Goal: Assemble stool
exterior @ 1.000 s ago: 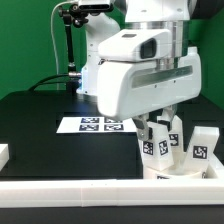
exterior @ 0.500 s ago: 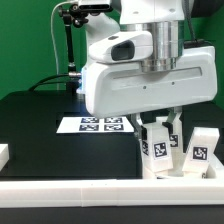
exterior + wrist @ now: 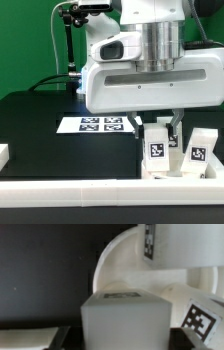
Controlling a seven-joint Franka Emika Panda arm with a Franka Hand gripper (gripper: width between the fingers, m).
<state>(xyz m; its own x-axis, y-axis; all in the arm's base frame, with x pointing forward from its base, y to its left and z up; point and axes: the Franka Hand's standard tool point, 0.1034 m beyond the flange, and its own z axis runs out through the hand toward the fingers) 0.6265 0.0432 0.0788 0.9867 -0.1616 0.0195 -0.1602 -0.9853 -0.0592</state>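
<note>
Gripper (image 3: 158, 122): you see its jaws clamped on a leg (image 3: 157, 148), held upright.
Seat disc (image 3: 125, 266): directly under the held leg, near the border rail (image 3: 90, 192).
Second leg (image 3: 199, 147): standing just beside, on the exterior view's right.
Marker board (image 3: 96, 124): flat on your bench (image 3: 40, 120).

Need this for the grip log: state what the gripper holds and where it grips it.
The gripper holds a stool leg, upright, by its top end; the fingers clamp its sides. The leg stands over the seat.
</note>
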